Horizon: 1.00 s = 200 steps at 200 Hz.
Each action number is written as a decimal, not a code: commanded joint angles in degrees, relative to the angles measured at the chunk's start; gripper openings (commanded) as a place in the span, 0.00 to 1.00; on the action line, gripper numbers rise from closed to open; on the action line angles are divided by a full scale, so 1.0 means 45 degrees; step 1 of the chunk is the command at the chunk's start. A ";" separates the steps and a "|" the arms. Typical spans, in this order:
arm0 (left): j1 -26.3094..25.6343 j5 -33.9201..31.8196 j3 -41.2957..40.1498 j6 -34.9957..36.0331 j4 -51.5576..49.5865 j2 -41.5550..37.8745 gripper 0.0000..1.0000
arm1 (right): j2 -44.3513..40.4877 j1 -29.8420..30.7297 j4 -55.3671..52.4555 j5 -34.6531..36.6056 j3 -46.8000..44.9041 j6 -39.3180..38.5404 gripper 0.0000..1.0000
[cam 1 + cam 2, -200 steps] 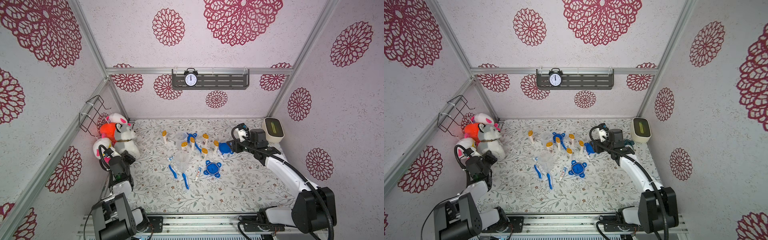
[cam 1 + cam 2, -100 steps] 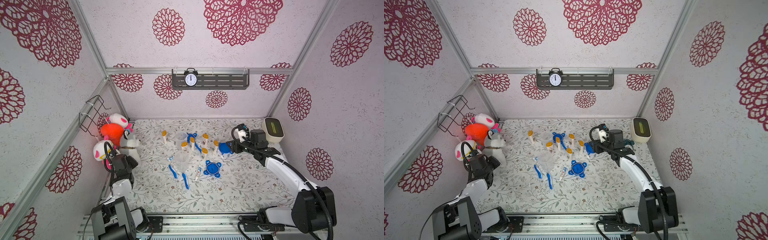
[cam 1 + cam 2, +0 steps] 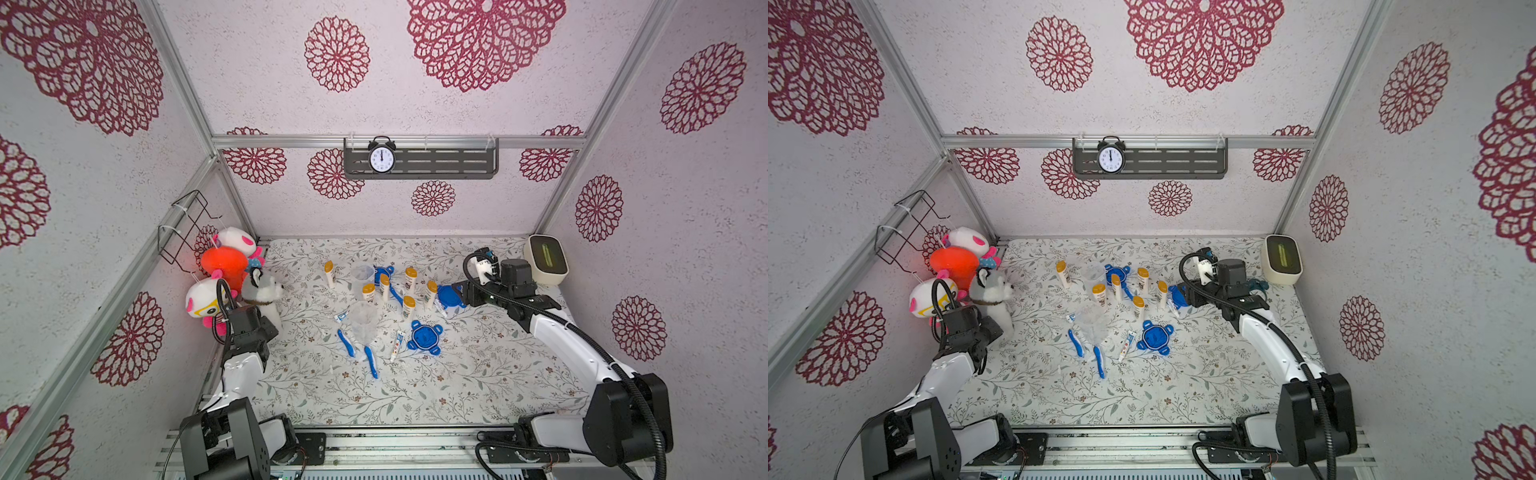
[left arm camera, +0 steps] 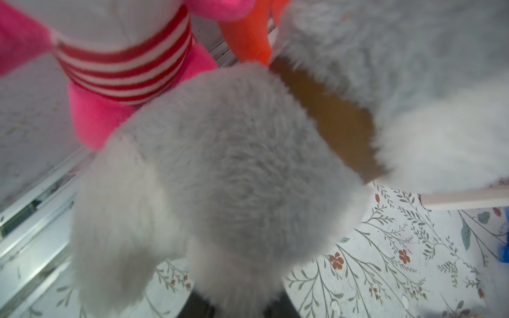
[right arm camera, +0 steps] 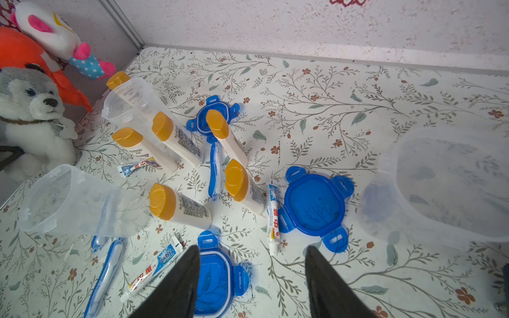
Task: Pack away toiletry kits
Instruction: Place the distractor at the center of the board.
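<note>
Nothing is packed yet, I judge. My left tool (image 3: 268,326) is just beside the grey plush dog (image 3: 262,286); whether it is spread or pinching I cannot tell. On the bench (image 3: 478,374) the clear jars (image 5: 82,201) are empty, and bottles (image 5: 179,205), toothbrushes (image 5: 216,170), toothpaste tubes (image 5: 272,217) and blue lids (image 5: 314,205) are loose around them. My right tool (image 5: 252,250) hangs spread and empty over one lid

The floral tabletop (image 3: 457,386) carries a central scatter of upright orange-capped bottles (image 3: 410,279), clear jars (image 3: 363,322), loose blue lids (image 3: 424,336), flat-lying blue toothbrushes (image 3: 346,343) and toothpaste tubes (image 3: 397,346), plush toys (image 3: 264,289) at its left edge, and a cream box (image 3: 545,259) in the far right corner.
</note>
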 commanded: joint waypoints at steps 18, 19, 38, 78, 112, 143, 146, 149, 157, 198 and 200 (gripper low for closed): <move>-0.0237 -0.1499 -0.0266 -0.0205 -0.1508 -0.0414 0.48 | -0.0002 -0.0080 0.0081 -0.0148 0.0412 0.0089 0.63; -0.0241 -0.1503 -0.0266 -0.0207 -0.1510 -0.0425 0.49 | -0.0002 -0.0082 0.0081 -0.0146 0.0423 0.0082 0.63; -0.0366 -0.1744 -0.0286 -0.0244 -0.1557 -0.0561 0.56 | 0.0039 -0.0095 0.0042 -0.0109 0.0472 0.0064 0.63; -0.0770 -0.2356 -0.0682 -0.0287 -0.1581 -0.1751 0.72 | 0.0228 -0.0097 0.0025 -0.0115 0.0545 0.0065 0.64; -0.0965 -0.3136 -0.0920 -0.0575 -0.2253 -0.3546 0.86 | 0.0282 -0.0105 -0.0056 -0.0008 0.0706 0.0027 0.66; -0.0948 -0.3151 -0.0939 -0.0502 -0.2138 -0.3367 0.83 | 0.0208 -0.0107 0.0012 -0.0065 0.0619 0.0035 0.66; -0.0957 -0.3033 -0.0892 -0.0484 -0.2123 -0.3307 0.83 | 0.0196 -0.0105 0.0022 -0.0080 0.0595 0.0046 0.67; -0.0951 -0.2913 -0.0838 -0.0489 -0.2136 -0.3249 0.82 | 0.0194 -0.0105 0.0025 -0.0085 0.0575 0.0042 0.67; -0.0990 -0.2680 -0.0764 -0.0330 -0.1976 -0.3163 0.81 | 0.0194 -0.0106 0.0023 -0.0095 0.0540 0.0037 0.66; -0.1083 -0.1695 -0.0369 -0.0133 -0.1327 -0.3378 0.83 | 0.0116 -0.0107 0.0100 -0.0089 0.0491 0.0220 0.66; -0.1084 -0.1637 -0.0326 -0.0189 -0.1334 -0.3393 0.84 | 0.0126 -0.0105 0.0101 -0.0081 0.0506 0.0233 0.66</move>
